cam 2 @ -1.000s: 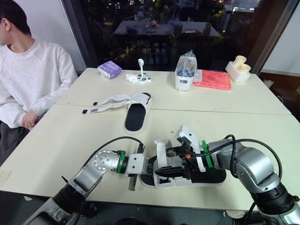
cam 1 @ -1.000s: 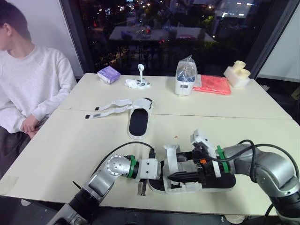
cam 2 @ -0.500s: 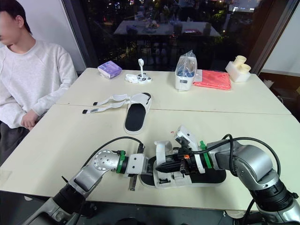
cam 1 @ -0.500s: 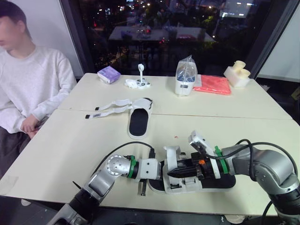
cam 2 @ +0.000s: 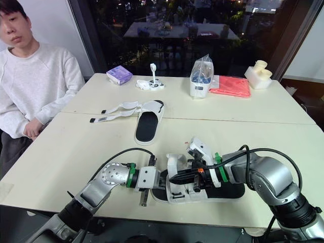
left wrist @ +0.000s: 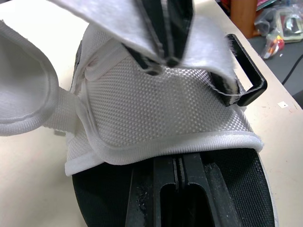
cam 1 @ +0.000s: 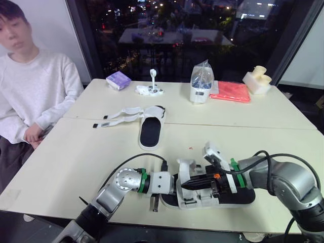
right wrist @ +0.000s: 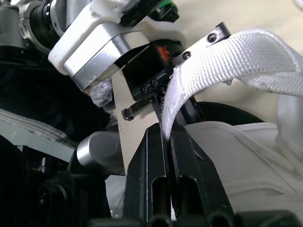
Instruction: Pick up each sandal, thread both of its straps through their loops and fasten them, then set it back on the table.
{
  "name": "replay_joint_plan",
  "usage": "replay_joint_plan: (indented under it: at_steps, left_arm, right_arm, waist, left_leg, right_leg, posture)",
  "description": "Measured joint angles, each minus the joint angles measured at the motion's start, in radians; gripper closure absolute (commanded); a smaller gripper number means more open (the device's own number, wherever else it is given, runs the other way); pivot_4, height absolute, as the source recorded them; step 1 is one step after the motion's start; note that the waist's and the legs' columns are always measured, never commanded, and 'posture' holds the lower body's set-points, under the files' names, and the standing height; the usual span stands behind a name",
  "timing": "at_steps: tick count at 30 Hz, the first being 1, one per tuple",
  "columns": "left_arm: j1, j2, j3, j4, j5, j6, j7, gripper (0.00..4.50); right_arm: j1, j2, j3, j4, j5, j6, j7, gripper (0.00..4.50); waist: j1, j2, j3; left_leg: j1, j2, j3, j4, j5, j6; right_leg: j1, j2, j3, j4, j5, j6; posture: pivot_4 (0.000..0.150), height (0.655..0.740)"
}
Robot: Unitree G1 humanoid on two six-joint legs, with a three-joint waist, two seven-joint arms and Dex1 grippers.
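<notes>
Sandal [cam 1: 243, 197] lies at the bench's [cam 1: 76, 157] 6 o'clock edge. Right tool [cam 1: 188, 185] comes in from 3 o'clock, left tool [cam 1: 173, 184] from 9.

Change over the last second: right tool closed on the strap [right wrist: 222, 61], barely moving otherwise. Likely means threading is under way, nothing fastened.

Right wrist view: right tool's fingers clamped on the strap. Left wrist view adds the black loop [left wrist: 246, 82] with the strap lying against one bar; through it or not, cannot tell. Left tool's fingers are together at the upper's rim, probably pinching it.

Far sandal [cam 1: 151, 132] at 12 o'clock is untouched, its straps splayed toward 9.
</notes>
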Motion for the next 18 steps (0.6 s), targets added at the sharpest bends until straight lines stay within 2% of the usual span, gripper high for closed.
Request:
replay_joint_plan:
  at_steps: [18]
  left_arm:
    - [0.007,-0.002,-0.001,0.008,0.000,-0.020,0.005,4.50]
  right_arm:
    - [-0.072,-0.022,-0.043,0.018,0.166,0.201,0.011,4.47]
  waist:
    - [0.002,0.000,0.000]
  left_leg:
    - [0.000,0.000,0.000,0.000,-0.003,0.005]
  right_leg:
    - [0.000,0.000,0.000,-0.001,0.000,0.000]
  posture:
    - [0.150,0.7400]
